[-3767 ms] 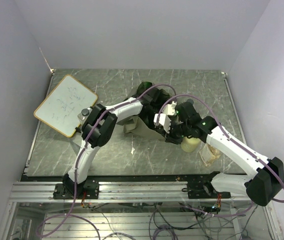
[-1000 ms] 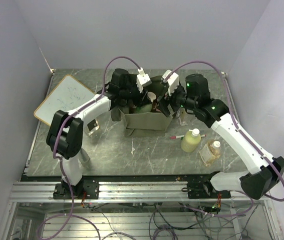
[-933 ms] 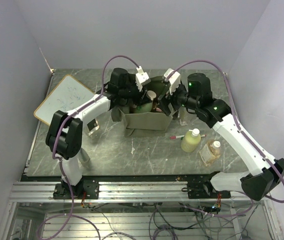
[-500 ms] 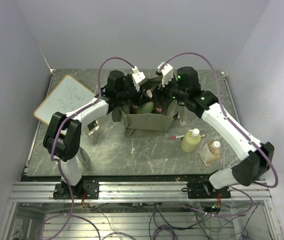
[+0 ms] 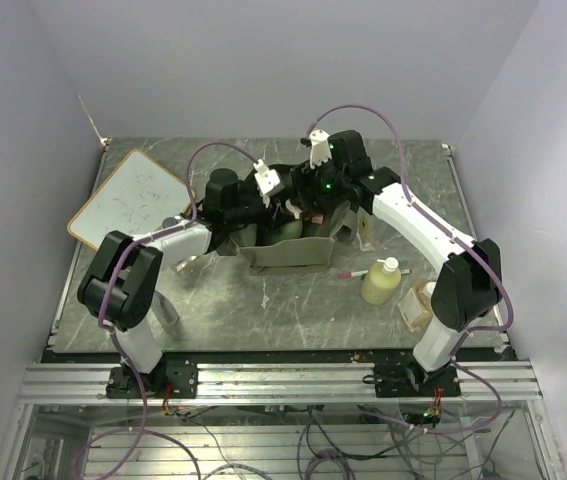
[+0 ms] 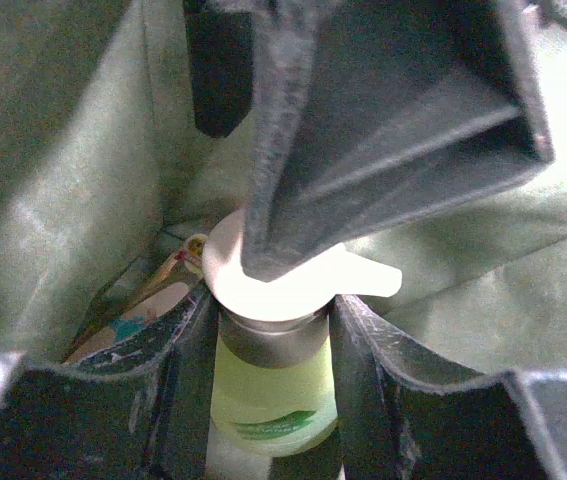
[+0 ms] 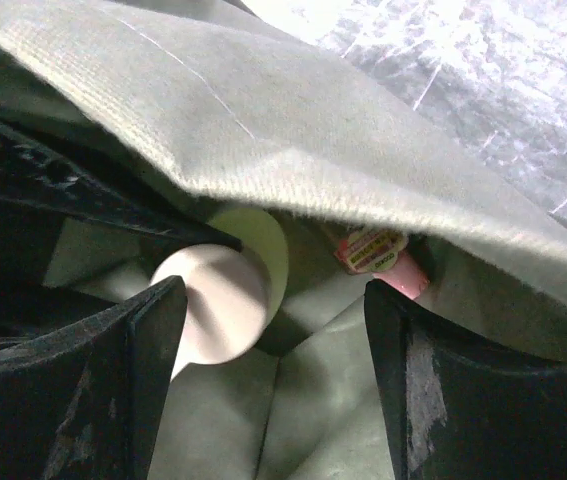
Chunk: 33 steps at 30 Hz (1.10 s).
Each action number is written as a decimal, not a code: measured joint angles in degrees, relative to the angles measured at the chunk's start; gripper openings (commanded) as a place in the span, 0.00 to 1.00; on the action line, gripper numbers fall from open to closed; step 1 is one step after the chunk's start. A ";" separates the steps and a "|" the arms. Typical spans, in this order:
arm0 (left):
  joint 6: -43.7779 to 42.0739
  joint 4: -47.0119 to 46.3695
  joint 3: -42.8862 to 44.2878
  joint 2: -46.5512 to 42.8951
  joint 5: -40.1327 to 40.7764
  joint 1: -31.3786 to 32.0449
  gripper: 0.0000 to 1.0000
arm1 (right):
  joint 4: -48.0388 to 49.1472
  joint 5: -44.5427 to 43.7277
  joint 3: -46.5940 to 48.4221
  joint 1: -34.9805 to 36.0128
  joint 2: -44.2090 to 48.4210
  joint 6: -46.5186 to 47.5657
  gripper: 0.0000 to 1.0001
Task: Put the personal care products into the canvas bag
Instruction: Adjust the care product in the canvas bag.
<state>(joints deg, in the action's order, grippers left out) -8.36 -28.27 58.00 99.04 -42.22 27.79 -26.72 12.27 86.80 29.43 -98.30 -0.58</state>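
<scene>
The olive canvas bag (image 5: pixel 285 254) stands mid-table with both grippers reaching into its mouth. In the left wrist view, my left gripper (image 6: pixel 268 375) is shut on the neck of a yellow-green bottle (image 6: pixel 268 400) with a white cap (image 6: pixel 263 290), low inside the bag (image 6: pixel 73 220). My right gripper (image 7: pixel 278 350) is open inside the bag (image 7: pixel 263 110); the white cap (image 7: pixel 218 305) lies beside its left finger, and a pink-labelled container (image 7: pixel 378 255) is behind. On the table, a second yellow-green bottle (image 5: pixel 381 282) and an amber square bottle (image 5: pixel 419 306) stand right of the bag.
A wood-framed whiteboard (image 5: pixel 128 197) lies at the far left. A red-and-white pen (image 5: pixel 355 272) lies between the bag and the standing bottle. My right forearm (image 5: pixel 413 225) arches over the bag's right side. A labelled tube (image 6: pixel 148 305) rests in the bag beside the held bottle.
Both wrists have dropped and shifted left over the bag's mouth. The left one has sunk into the bag with its bottle. The right arm swung left toward the back.
</scene>
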 measured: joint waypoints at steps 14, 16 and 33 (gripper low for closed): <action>-1.75 -0.37 -2.99 -2.73 1.07 0.07 0.13 | -1.84 10.34 0.55 -0.22 -1.81 -0.66 0.61; -2.05 0.68 -2.99 -3.17 1.46 0.07 0.19 | -1.92 11.56 0.66 -0.22 -2.05 -0.55 0.57; -8.24 18.64 2.82 -8.41 3.80 0.04 0.75 | -3.41 16.68 3.34 0.20 -4.02 -0.02 0.50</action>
<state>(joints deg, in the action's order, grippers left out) -16.60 -9.63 60.82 90.63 -38.41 27.83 -30.13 28.95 90.15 29.63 -102.32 -0.60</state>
